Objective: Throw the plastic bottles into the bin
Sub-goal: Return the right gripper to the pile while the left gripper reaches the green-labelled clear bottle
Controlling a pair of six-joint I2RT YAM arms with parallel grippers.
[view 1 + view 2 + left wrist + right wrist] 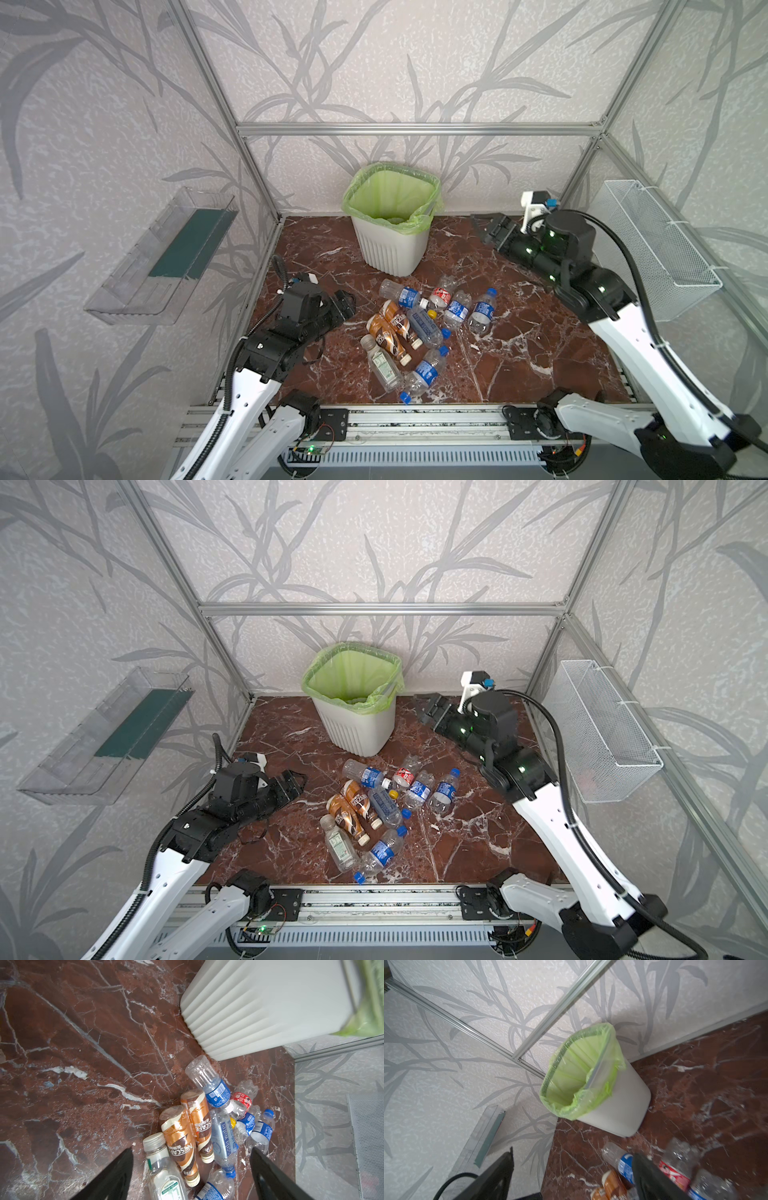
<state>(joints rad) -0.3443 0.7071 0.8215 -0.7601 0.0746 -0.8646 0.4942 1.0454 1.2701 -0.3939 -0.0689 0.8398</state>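
Observation:
The bin (392, 253) (353, 729), white and ribbed with a light green bag, stands at the back of the marble table. In front of it lie several plastic bottles in a loose heap: two brown-gold ones (388, 332) (180, 1138), blue-labelled clear ones (457, 309) (217, 1091), a red-labelled one (440, 294) (672, 1174) and a clear one with a white-green label (382, 365). My left gripper (349, 303) (191, 1151) hangs open and empty just left of the heap. My right gripper (480, 228) (573, 1152) is raised to the right of the bin, open and empty.
A clear plastic tray (162, 257) hangs on the left wall. A white wire-mesh basket (656, 245) hangs on the right wall. Aluminium frame posts stand at the back corners, and a metal rail (415, 419) runs along the table's front edge.

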